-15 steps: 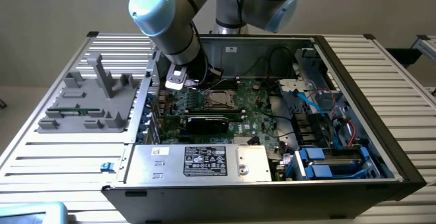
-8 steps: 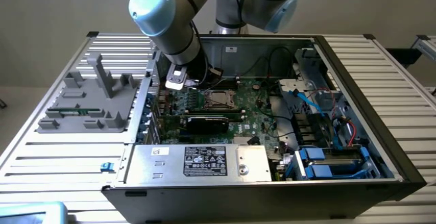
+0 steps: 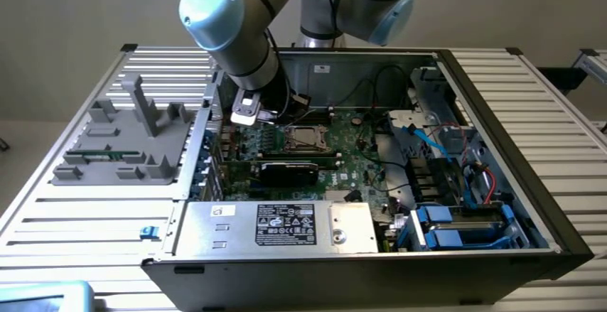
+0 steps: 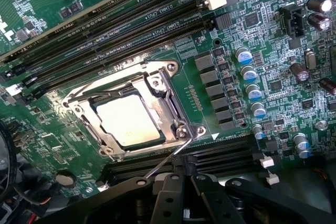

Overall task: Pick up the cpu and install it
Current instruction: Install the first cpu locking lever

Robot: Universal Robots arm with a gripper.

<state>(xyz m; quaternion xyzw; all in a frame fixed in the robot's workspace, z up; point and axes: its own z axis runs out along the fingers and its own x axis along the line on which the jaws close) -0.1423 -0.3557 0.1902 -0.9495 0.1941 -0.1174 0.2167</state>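
Note:
The cpu (image 4: 128, 121), a shiny silver square, lies flat inside the socket on the green motherboard (image 4: 252, 56). The metal socket frame (image 4: 163, 85) is folded down around its edges. A thin wire lever (image 4: 163, 163) runs from the frame's corner toward my gripper (image 4: 182, 170). The gripper's black fingers (image 4: 168, 198) are shut together just beside the socket, with nothing visibly between them. In the exterior view the gripper (image 3: 287, 111) hangs inside the open computer case, close above the cpu (image 3: 305, 138).
Long black memory slots (image 4: 131, 30) run beside the socket, with rows of capacitors (image 4: 251, 85) on the other side. In the case are a black card (image 3: 289, 170), a silver power supply box (image 3: 275, 227) and blue drive bays (image 3: 455, 227). A grey fixture (image 3: 124, 141) sits outside.

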